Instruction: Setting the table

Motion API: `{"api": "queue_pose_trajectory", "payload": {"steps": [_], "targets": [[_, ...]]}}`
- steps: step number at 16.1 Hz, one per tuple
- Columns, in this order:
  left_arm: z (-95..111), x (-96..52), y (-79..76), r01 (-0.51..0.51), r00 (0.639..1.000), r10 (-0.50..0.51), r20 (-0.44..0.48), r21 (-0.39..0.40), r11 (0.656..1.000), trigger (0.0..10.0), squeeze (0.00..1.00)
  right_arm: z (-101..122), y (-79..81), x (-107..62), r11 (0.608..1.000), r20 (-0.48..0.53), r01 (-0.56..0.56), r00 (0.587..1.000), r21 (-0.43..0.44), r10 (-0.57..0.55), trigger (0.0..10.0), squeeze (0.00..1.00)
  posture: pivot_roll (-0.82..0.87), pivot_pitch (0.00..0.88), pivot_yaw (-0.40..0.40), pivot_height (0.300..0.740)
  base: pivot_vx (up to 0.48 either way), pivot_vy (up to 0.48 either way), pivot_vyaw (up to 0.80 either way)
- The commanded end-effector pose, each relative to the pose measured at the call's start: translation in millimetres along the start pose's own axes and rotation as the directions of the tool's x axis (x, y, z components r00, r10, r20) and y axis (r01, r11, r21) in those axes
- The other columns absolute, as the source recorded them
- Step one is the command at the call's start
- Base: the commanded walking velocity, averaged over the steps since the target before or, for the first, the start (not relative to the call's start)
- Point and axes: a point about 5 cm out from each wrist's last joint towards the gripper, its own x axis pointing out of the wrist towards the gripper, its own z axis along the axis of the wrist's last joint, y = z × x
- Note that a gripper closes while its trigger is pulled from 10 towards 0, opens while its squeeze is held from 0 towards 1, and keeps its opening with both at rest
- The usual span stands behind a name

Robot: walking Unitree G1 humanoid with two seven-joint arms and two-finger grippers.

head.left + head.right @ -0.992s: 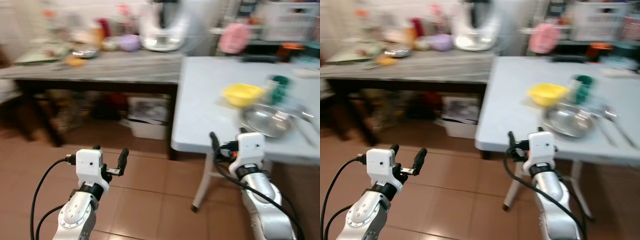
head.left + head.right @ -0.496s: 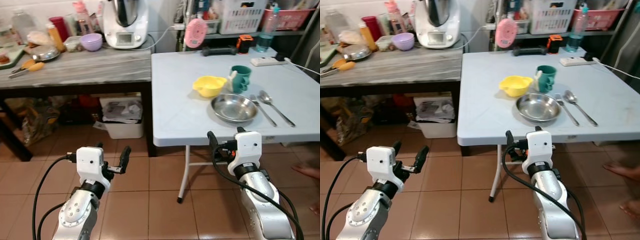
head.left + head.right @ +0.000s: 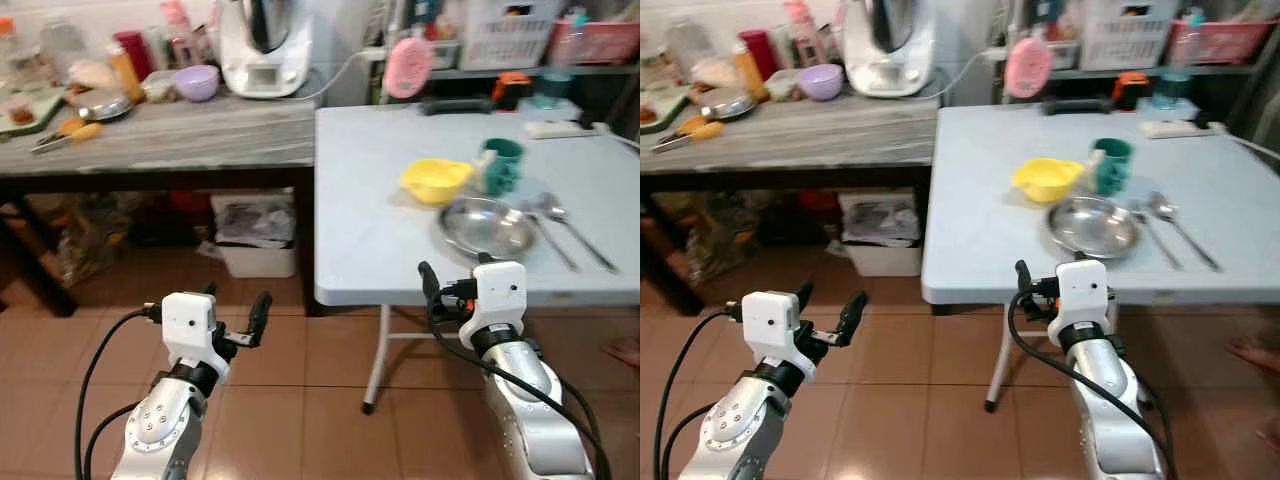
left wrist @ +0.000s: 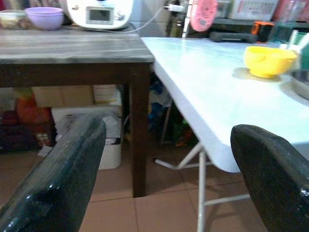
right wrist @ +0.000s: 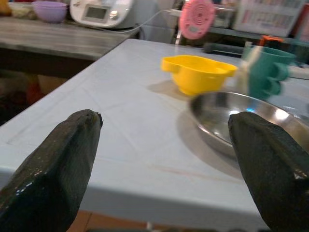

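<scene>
A white folding table [image 3: 370,200] stands ahead on the right. On it a yellow bowl [image 3: 436,180] and a green mug [image 3: 500,165] sit behind a steel plate [image 3: 486,226], with a fork [image 3: 553,245] and a spoon [image 3: 555,212] to the plate's right. My right gripper [image 3: 452,285] is held open just before the table's near edge, in front of the plate [image 5: 241,121], with nothing in it. Over the floor to the left of the table my left gripper [image 3: 236,312] is also open and holds nothing.
A dark-legged counter [image 3: 200,140] on the left carries a purple bowl [image 3: 197,82], a white kitchen machine [image 3: 262,45], bottles and utensils. A white bin [image 3: 255,235] sits beneath it. Shelves with baskets and a pink fan [image 3: 408,68] stand behind the table. Brown tiled floor [image 3: 320,400] lies below.
The camera has swung, so the whole scene has shifted sideways and is still slightly blurred. Both grippers keep the same open pose, and the things on the table have not moved.
</scene>
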Motion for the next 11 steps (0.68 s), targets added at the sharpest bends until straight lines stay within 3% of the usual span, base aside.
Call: {"api": "queue_pose_trajectory", "payload": {"steps": [1, 3, 11], "targets": [[-0.1, -1.7, 5.8, -0.019, 1.000, 0.019, -0.002, 0.012, 1.000, 10.0, 0.00, 5.3, 5.8, 4.9, 1.000, 0.024, -0.028, 0.999, 0.002, 0.028, 10.0, 0.00, -0.14, 0.000, 0.057, 0.740, 0.255, 0.300, 0.00], [-1.1, -1.5, 6.0, -0.019, 1.000, 0.019, -0.005, 0.014, 1.000, 10.0, 0.00, 5.5, 6.0, 5.6, 1.000, 0.025, -0.030, 0.999, -0.001, 0.030, 10.0, 0.00, -0.14, 0.000, 0.057, 0.740, 0.000, 0.287, 0.00], [-4.3, -1.0, 8.3, -0.037, 0.999, 0.038, -0.028, 0.026, 0.999, 10.0, 0.00, 4.6, 8.3, 6.8, 0.999, 0.026, -0.038, 0.999, -0.003, 0.038, 10.0, 0.00, -0.14, 0.000, 0.061, 0.740, 0.000, 0.000, 0.00]]}}
